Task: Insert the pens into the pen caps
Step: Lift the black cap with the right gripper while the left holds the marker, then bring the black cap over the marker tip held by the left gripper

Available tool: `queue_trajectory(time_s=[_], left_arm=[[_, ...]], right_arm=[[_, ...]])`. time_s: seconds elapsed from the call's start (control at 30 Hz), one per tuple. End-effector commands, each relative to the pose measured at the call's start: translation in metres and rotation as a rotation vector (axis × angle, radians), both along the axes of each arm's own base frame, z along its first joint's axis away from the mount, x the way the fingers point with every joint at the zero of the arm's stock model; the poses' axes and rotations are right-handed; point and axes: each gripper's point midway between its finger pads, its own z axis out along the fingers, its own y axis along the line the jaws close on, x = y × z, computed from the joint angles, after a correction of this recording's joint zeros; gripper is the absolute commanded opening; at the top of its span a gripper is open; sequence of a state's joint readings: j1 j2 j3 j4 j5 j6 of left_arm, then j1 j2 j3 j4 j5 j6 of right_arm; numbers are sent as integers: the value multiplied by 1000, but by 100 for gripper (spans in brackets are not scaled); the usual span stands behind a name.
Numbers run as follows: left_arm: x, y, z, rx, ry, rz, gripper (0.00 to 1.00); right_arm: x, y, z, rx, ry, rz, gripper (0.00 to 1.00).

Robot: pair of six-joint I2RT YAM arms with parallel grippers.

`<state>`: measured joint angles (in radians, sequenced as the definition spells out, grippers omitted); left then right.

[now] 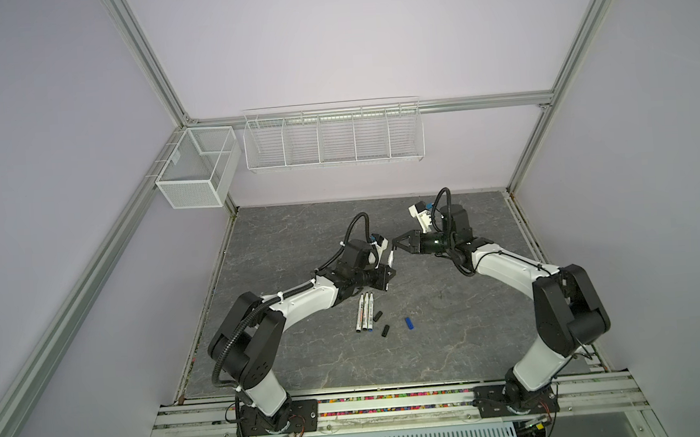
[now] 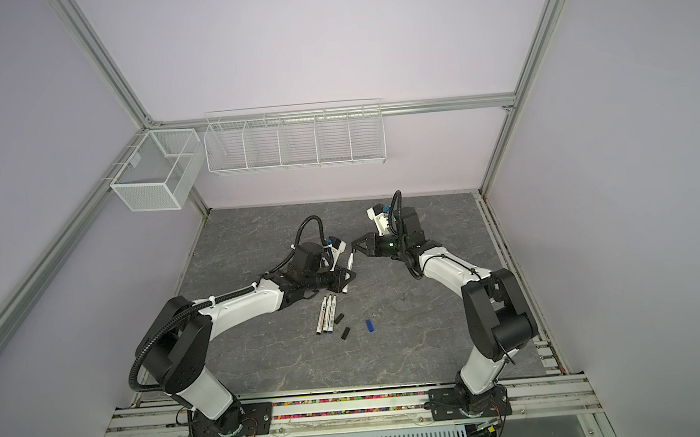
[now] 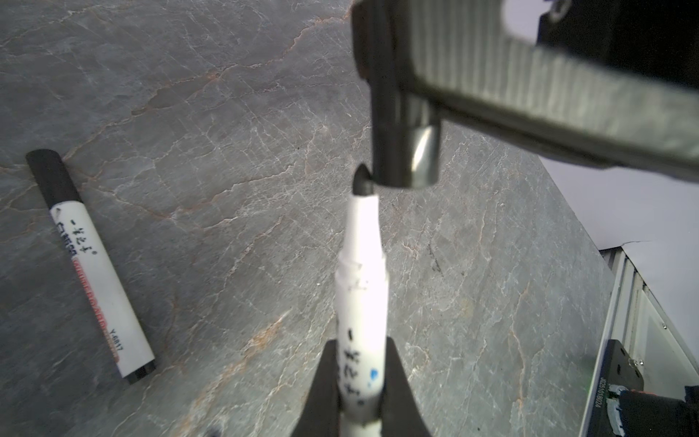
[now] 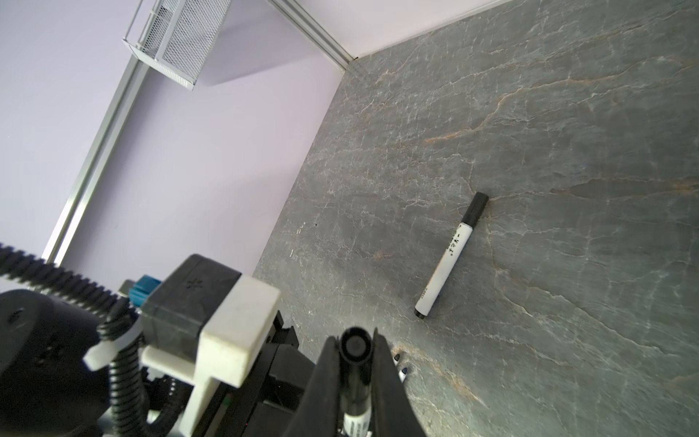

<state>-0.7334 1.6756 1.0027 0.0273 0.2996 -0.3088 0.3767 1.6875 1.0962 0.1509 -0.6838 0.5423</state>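
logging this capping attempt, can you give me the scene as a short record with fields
left gripper: shut on held pen, tip aimed at the cap
right gripper: shut on held cap, black
alignment: pen tip at the cap's rim, off-centre, not inside
finished: one capped pen lying on the table
waiting: three uncapped pens side by side; two loose black caps and a blue cap beside them

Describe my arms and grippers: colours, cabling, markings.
Both arms match: white link shells on the left arm and right arm, black joint housings. Black corrugated conduit, held by white zip ties, runs along the left arm. The left gripper and right gripper are black with tapered fingers. Each wrist carries a black camera in a white mount with a blue connector.
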Motion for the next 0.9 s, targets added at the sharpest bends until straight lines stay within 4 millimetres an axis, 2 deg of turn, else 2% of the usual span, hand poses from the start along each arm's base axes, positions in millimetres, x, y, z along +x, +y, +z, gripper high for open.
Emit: queue_trajectory(time_s=[0.0,0.57,0.73,0.87], left_arm=[[7,-5,8,-11,-30,2,0],[9,-3,9,-8,-35,16,0],[13,3,17,-31,-70,59,0],[14,3,19,-33,-71,55,0]], right_arm=[[-4,6,-3,-7,9,44,8],[-12,18,-6,-17,18,111,8],[-15,16,-9,-38,24,125,8],[-13,13,-4,-37,5,105,8]])
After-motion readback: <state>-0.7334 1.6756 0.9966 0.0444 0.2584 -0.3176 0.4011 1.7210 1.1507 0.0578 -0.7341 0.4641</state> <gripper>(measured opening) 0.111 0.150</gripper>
